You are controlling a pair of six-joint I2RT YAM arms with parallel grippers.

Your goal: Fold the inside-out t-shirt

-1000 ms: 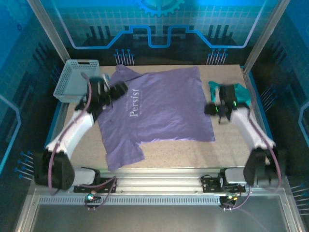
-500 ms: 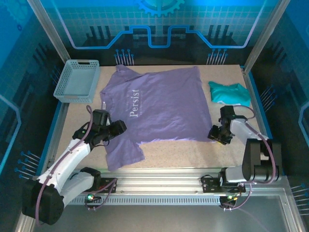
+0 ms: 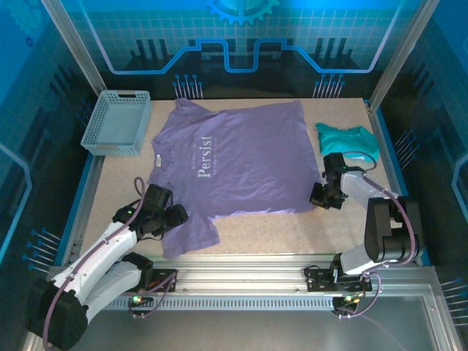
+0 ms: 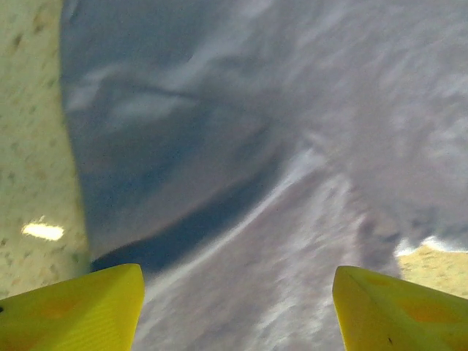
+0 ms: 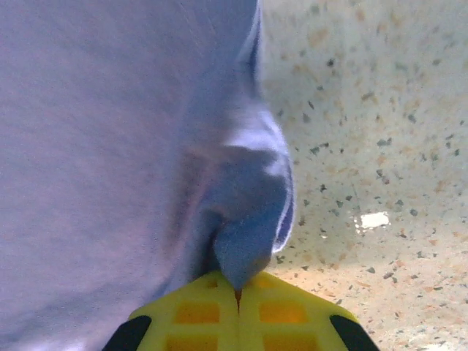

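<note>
The inside-out t-shirt, lavender with white lettering, lies spread flat across the middle of the table. My right gripper sits at its near right corner, and in the right wrist view the yellow jaws are shut on a pinched fold of the purple hem. My left gripper is low over the near left sleeve. Its yellow fingertips stand wide apart with the t-shirt fabric lying flat between them, not pinched.
A grey-blue mesh basket stands at the back left. A small teal garment lies at the right, just behind the right arm. Bare speckled tabletop runs along the front of the t-shirt. Frame posts rise at the back corners.
Both arms have drawn back from the far side toward the near edge. The right gripper has closed on the t-shirt's near right corner. The left gripper came down over the near sleeve, still open.
</note>
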